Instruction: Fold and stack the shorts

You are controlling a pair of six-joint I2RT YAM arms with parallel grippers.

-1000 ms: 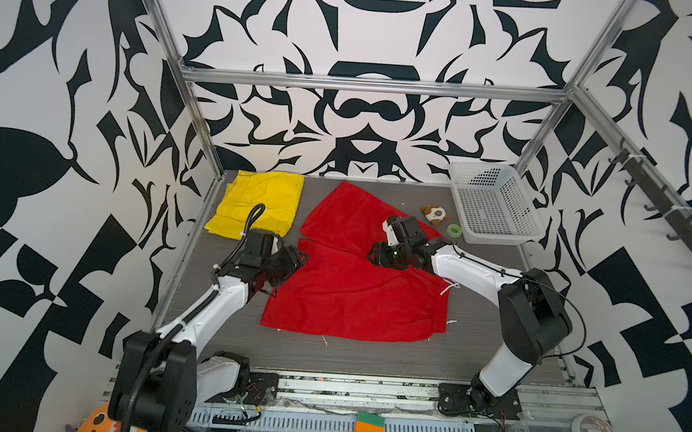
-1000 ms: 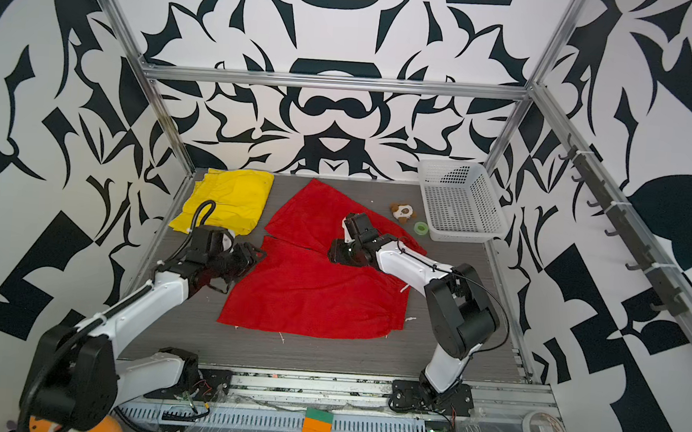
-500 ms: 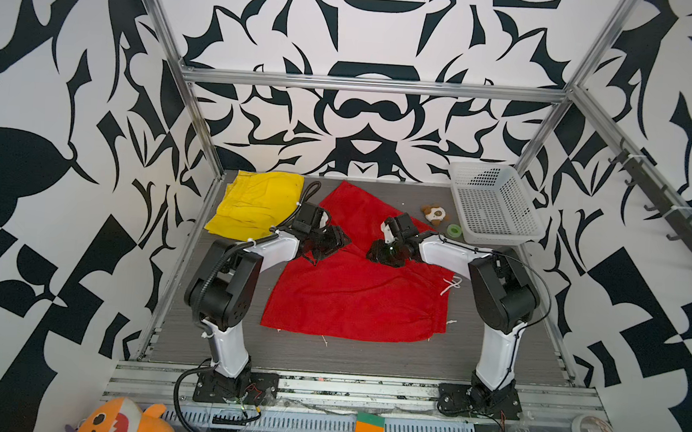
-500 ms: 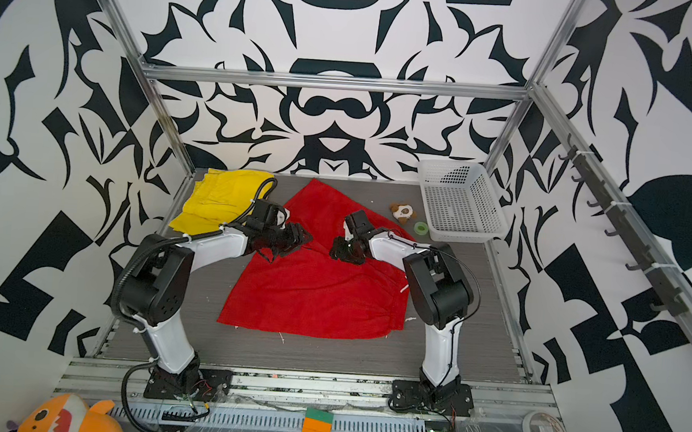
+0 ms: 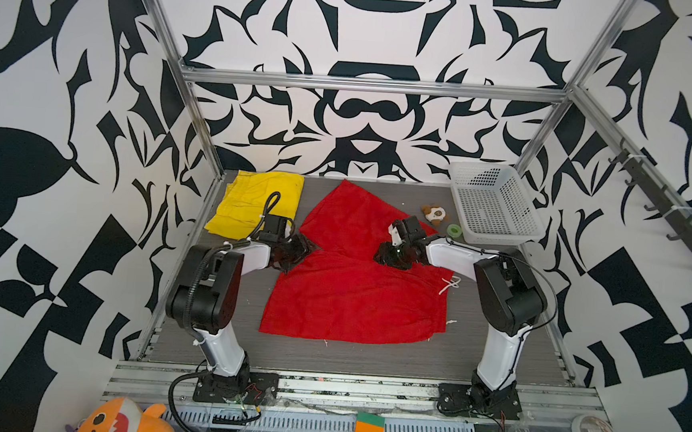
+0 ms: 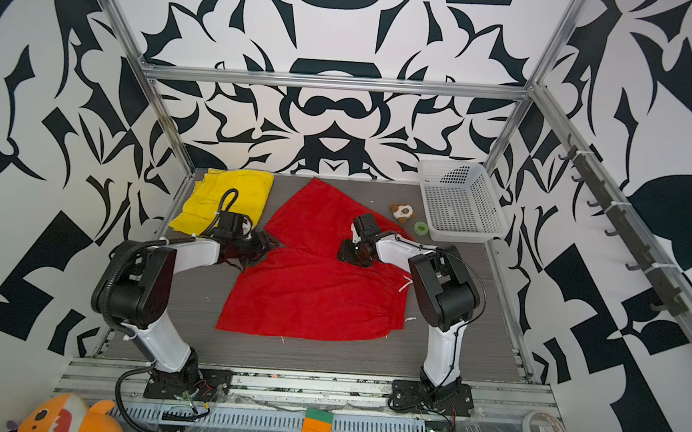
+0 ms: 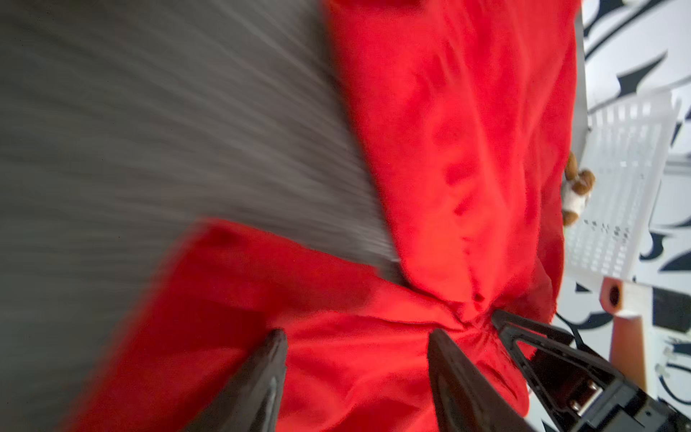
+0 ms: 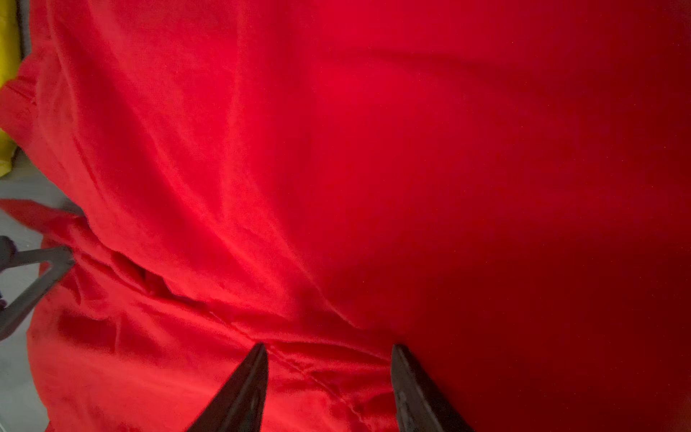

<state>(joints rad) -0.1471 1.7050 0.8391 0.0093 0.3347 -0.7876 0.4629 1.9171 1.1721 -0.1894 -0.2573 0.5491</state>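
The red shorts (image 5: 351, 292) lie spread out across the middle of the table, with the white drawstring (image 5: 450, 285) at their right edge. The yellow shorts (image 5: 255, 202) lie folded at the back left. My left gripper (image 5: 298, 249) rests on the left edge of the red shorts at the notch between the legs. In the left wrist view it (image 7: 357, 336) is open, its fingertips on red cloth. My right gripper (image 5: 387, 256) sits low on the middle of the red shorts. In the right wrist view it (image 8: 329, 349) is open over a stitched seam.
A white mesh basket (image 5: 501, 236) stands at the back right, with a small plush toy (image 5: 434, 215) and a green tape roll (image 5: 454, 230) beside it. An orange shark toy (image 5: 130, 421) and an orange-green block (image 5: 369, 427) lie in front of the table's rail.
My left gripper came down at the left edge of the red shorts by the notch between the legs. The right gripper came down while its elbow shifted.
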